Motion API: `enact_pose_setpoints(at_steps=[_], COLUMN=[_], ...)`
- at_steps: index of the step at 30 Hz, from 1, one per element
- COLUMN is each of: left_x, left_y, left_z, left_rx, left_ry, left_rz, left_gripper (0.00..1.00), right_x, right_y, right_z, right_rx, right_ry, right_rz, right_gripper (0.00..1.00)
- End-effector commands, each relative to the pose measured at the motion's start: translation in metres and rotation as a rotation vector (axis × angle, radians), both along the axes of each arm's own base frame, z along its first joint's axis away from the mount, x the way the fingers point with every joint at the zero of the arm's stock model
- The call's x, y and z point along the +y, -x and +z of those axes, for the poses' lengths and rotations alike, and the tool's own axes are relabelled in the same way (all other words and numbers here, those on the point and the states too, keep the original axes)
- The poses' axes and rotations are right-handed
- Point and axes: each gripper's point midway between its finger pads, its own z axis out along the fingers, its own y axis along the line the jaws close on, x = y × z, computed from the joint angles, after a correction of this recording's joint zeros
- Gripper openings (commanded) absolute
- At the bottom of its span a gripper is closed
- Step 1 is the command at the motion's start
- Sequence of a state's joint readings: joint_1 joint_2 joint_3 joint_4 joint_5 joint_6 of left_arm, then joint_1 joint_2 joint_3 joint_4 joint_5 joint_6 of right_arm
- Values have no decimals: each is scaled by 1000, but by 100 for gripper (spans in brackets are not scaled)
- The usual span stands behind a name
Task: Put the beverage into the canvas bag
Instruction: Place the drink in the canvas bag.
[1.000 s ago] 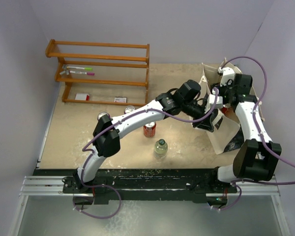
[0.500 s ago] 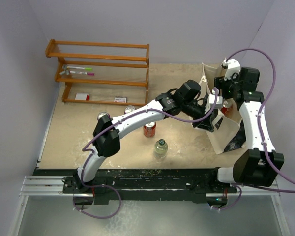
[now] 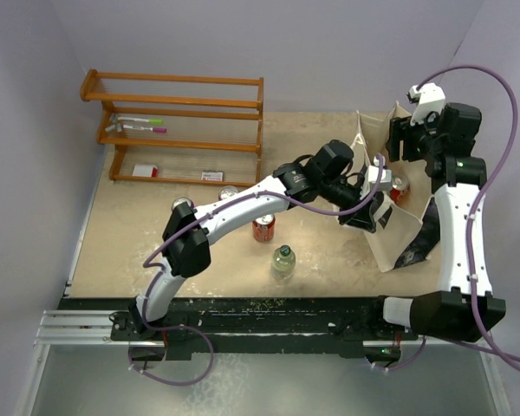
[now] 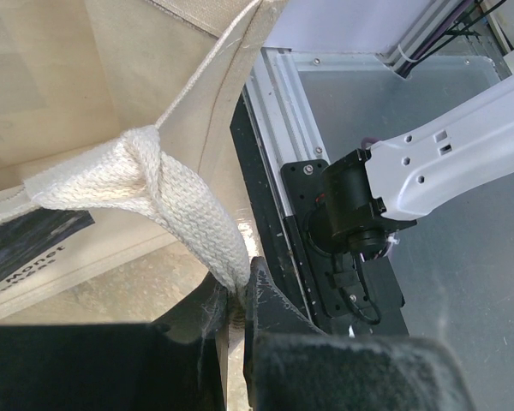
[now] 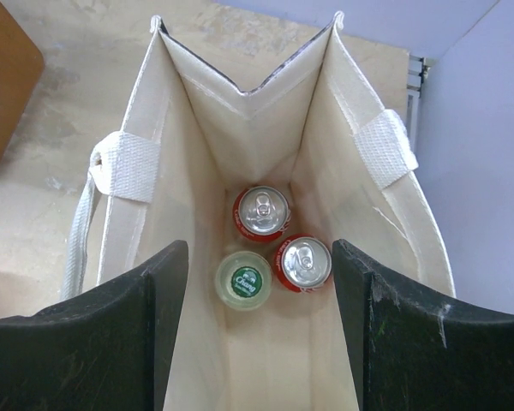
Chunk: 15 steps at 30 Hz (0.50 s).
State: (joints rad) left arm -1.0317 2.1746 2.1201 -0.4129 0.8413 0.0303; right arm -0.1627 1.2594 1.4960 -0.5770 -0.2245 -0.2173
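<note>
Two sets of jaws: the left pinched shut, the right spread wide.
Left jaws: closed on a woven loop handle (image 4: 184,210) of the canvas bag (image 5: 193,163), gripping the strap a little below its stitched patch at the rim.
Right jaws: wide apart with nothing between them, hanging above the bag's open mouth and facing into it at a slant.
Bag contents: first red can (image 5: 262,212) and second red can (image 5: 302,263) just beside each other. A green-capped bottle (image 5: 244,281) sits close against both. All three stand upright on the bottom.
Bag position: upright at the right side of the surface (image 3: 139,251), mouth gaping, dark print (image 3: 420,247) on its outer side.
Left arm (image 3: 243,208): stretched from its base across the surface to the bag's left rim.
Right arm (image 3: 459,217): lifted high, wrist above the far end of the bag.
Loose drinks: loose red can (image 3: 263,229) mid-surface, with a clear bottle (image 3: 282,261) just nearer the bases. Two silver-topped cans (image 3: 183,205) stand further left, apart from each other.
Back left: wooden rack (image 3: 178,113) with markers on a middle shelf and small cards on the bottom one.
</note>
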Motion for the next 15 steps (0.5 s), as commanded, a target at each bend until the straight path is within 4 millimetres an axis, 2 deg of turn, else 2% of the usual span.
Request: enact_pose_setpoints(at_steps=[1,5,8,12,15], left_x=[13,14,14,15,20], left_y=[14,9,9,8,7], left_z=[73,75,75,78,85], left_rx=[-78,-97,-99,-117,-155], left_ry=[135,133,131,135,138], left_rz=[-40,-15,-12,-6,-2], left_gripper=[0,4,8,31,49], right_x=[-3,-9,5,23,35], right_y=[13,20,23,27,33], right_z=[35,41,40,38,46], right_rx=[-72,-84,-83,-80,-99], right_ry=[16,39,37,11,6], right_rz=[-42,-70,16,122,190], right_gripper=[70,70,69,69,69])
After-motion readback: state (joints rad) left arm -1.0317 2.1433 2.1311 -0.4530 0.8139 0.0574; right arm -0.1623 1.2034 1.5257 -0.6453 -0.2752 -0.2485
